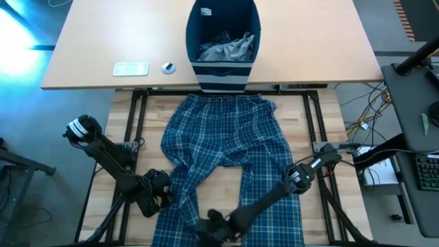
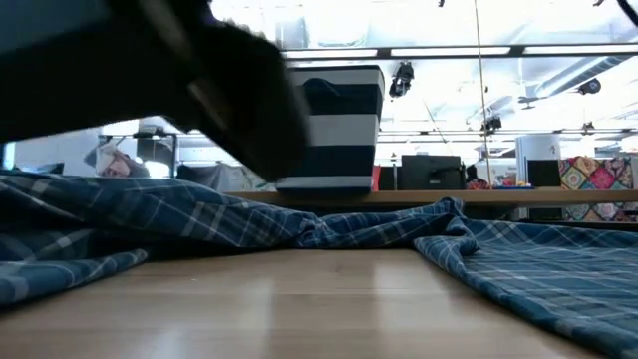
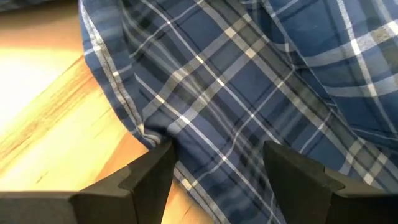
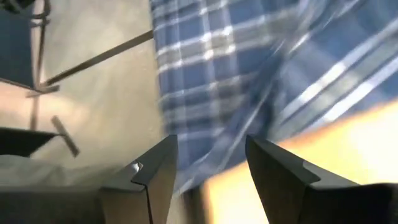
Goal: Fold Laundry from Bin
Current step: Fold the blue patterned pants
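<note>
The blue-and-white plaid trousers (image 1: 219, 151) lie spread flat on the wooden table (image 1: 137, 123), waistband toward the bin and legs toward the near edge. The navy striped bin (image 1: 223, 41) stands on the far desk with grey laundry (image 1: 230, 46) inside. My left gripper (image 1: 163, 195) is open and low over the outer edge of the trousers' left leg (image 3: 186, 106), its fingers standing on either side of a strip of cloth. My right gripper (image 1: 209, 232) is open at the near edge, between the legs, with plaid cloth (image 4: 211, 74) ahead of it. My left gripper points steeply down at the left leg's outer edge (image 3: 152, 134). One fingertip (image 3: 163, 155) stands right at that edge. Whether it touches the cloth I cannot tell.
On the far desk, left of the bin, lie a flat white device (image 1: 130, 68) and a small round object (image 1: 168, 67). A blurred dark arm (image 2: 199, 80) fills the low view's upper left. Bare wood (image 2: 299, 299) shows between the trouser legs. A keyboard (image 1: 426, 171) sits off the table's right side.
</note>
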Action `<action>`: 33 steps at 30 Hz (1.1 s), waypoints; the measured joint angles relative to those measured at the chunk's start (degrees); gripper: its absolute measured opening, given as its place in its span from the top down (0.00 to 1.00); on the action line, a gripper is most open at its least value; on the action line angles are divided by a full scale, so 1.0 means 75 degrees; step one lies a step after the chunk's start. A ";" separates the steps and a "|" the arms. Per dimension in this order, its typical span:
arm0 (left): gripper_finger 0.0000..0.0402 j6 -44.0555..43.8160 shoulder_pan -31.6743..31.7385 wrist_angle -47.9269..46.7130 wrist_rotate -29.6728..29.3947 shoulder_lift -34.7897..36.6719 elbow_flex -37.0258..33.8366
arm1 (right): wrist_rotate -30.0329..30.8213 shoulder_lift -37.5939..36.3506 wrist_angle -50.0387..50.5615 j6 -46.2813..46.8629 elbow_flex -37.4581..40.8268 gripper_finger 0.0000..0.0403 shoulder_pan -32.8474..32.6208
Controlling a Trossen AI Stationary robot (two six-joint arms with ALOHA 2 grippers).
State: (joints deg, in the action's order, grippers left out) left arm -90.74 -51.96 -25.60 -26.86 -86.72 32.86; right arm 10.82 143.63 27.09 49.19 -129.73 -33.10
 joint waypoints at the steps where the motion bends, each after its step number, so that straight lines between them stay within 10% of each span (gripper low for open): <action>1: 0.42 0.0001 0.0018 -0.0007 0.0012 0.0000 0.0005 | 0.0168 0.0065 -0.0021 0.0112 0.0000 0.56 -0.0044; 15: 0.42 0.0181 0.0043 -0.0109 0.0214 0.0012 0.0038 | 0.1528 0.0031 0.0115 -0.0630 -0.0032 0.67 0.0138; 22: 0.42 0.0201 0.0034 -0.0217 0.0237 0.0012 0.0035 | 0.0314 0.0362 -0.0241 -0.0647 -0.0023 0.66 0.0448; 33: 0.42 0.0199 0.0029 -0.1098 0.0463 0.0148 0.0044 | -0.1024 0.0225 -0.0352 -0.0268 -0.0395 0.98 0.0435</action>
State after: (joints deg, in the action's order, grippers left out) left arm -89.25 -51.75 -33.83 -23.39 -85.61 33.19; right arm 3.14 145.32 24.45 47.18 -132.69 -29.84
